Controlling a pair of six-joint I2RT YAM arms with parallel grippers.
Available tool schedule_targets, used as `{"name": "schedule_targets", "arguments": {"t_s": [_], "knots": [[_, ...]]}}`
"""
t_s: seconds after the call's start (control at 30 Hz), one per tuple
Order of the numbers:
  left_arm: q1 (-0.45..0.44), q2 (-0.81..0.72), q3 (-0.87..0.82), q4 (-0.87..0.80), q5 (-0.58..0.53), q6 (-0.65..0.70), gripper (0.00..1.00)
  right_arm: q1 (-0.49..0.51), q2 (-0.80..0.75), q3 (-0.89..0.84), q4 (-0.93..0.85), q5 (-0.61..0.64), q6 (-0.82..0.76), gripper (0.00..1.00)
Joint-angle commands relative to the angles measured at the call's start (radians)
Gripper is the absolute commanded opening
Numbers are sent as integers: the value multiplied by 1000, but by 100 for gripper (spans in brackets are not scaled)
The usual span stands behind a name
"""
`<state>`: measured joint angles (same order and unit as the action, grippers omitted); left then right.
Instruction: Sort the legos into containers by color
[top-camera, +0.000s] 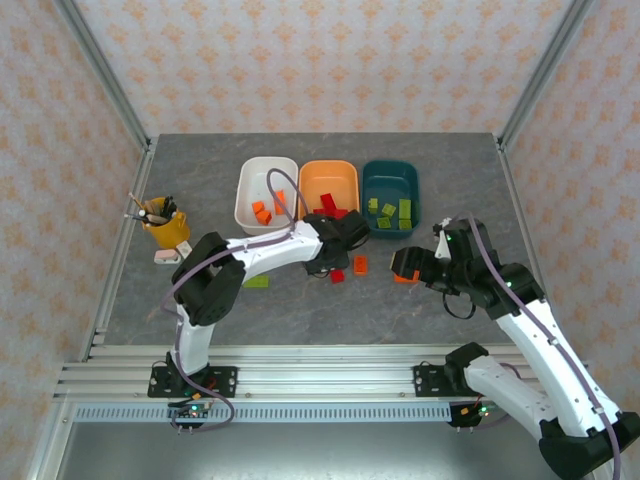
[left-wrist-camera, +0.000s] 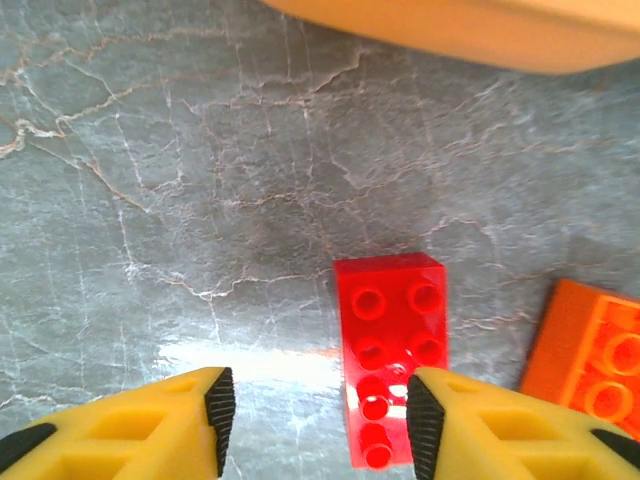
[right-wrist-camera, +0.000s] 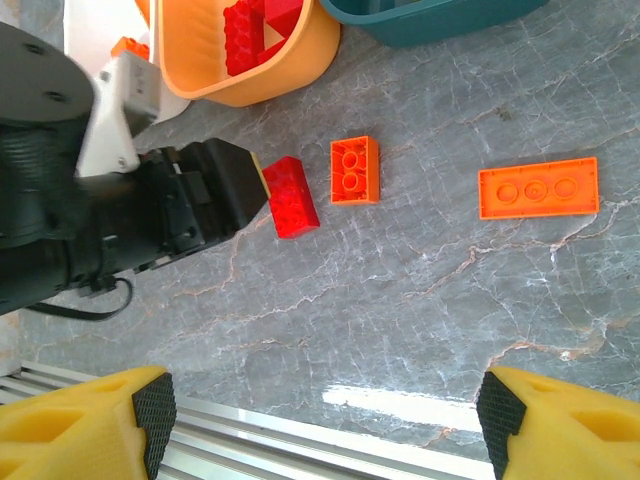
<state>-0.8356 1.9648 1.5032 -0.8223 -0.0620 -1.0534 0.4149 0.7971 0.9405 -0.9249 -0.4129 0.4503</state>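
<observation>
Nearest the bases, the right gripper (right-wrist-camera: 325, 420) is hovering over bare table (right-wrist-camera: 420, 330) with its yellow fingers (right-wrist-camera: 120, 420) standing wide apart and nothing lying between them. Just beyond it, a long flat orange brick (right-wrist-camera: 538, 188) is lying on the grey surface. A lime brick (top-camera: 257, 282) is resting well off to the left, beside the left arm's elbow.

Further in, the left gripper (left-wrist-camera: 315, 425) is hanging low over a red brick (left-wrist-camera: 390, 360). Its jaws are standing apart. One black pad (left-wrist-camera: 425, 420) is sitting right at the brick's edge, while the other pad (left-wrist-camera: 220, 410) is leaving a clear gap, so the pincer is not clamping the brick. A small orange brick (left-wrist-camera: 595, 350) is lying just beside the red one, apart from it.

Beyond these, the three containers are sitting side by side along the far part of the table. The white tub (top-camera: 250, 180) is holding orange bricks (top-camera: 260, 211). The orange tub (top-camera: 329, 170) in the middle is holding red bricks (top-camera: 330, 206). The dark teal tub (top-camera: 390, 170) is holding green bricks (top-camera: 392, 211). A yellow cup of pens (top-camera: 166, 227) is standing at the left edge.
</observation>
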Motion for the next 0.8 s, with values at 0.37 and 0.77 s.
{"name": "schedule_targets", "arguments": {"t_s": [0.37,0.77], "knots": [[26,85,2,85,97,-72,66,6,13,-2,30,-15,8,81],[37,114,-48,125,98,-44,39,5,19,-8,46,-15,16,81]]}}
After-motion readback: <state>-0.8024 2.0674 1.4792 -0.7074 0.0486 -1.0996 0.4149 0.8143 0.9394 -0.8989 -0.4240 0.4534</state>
